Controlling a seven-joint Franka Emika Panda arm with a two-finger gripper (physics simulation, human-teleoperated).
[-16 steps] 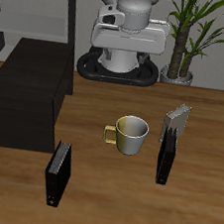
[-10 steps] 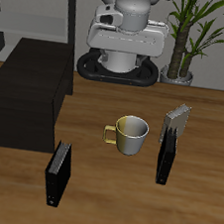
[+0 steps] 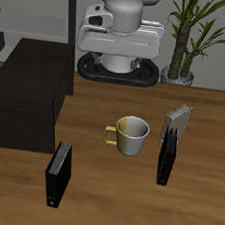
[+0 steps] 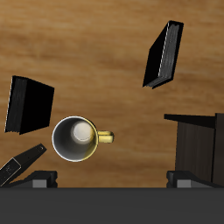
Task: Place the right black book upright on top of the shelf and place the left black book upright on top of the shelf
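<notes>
Right black book (image 3: 59,175) is what I judge to be my first target; neither book is on the shelf yet. My hand (image 4: 114,180) hangs high over the desk (image 3: 93,197), fingers spread wide with nothing between them.

The shelf (image 3: 27,93) lies off to one side of my hand. It is a low, matte black box with square corners and a broad flat top, roomy enough for two books. Beyond it, farther out from my hand and well apart from everything else, the right black book stands on its edge on the wood-grain desk, a thin, hard-cornered slab with a dark, smooth-looking cover. Almost straight beneath my hand sits a mug (image 3: 132,135), round, mostly white, hollow, with a small handle. On the far side of my hand from the shelf stands the left black book (image 3: 167,157), the same thin slab, with a grey-covered book (image 3: 177,123) just beside it, closer in.

To do this well, I should travel out over the mug without dropping low. Then I turn my wrist so the fingers straddle the book's thin dimension and pinch both covers near the top middle, so it hangs plumb. The covers may be slippery, so I squeeze fully before lifting.
</notes>
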